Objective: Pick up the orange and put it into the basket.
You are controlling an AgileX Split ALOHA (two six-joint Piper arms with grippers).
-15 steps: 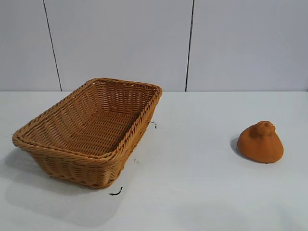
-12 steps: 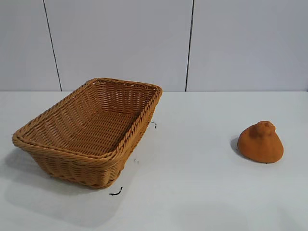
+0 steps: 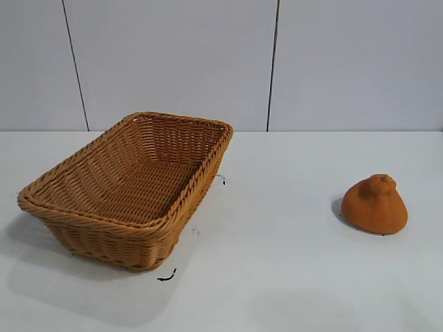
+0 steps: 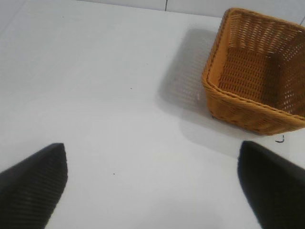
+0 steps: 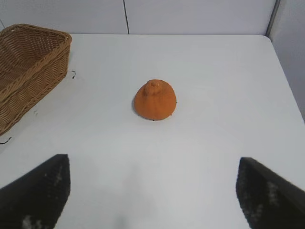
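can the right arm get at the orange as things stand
Probably yes: the orange sits alone on bare table ahead of the open right gripper, with the basket well off to one side.

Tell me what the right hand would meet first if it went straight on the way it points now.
Probably the orange: it sits centred ahead of the open right hand, with bare table between. Depth is uncertain; the downward tilt might reach the table first.

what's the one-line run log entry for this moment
orange: on table, right of basket, untouched | basket: empty | left gripper: open, idle | right gripper: open, facing orange
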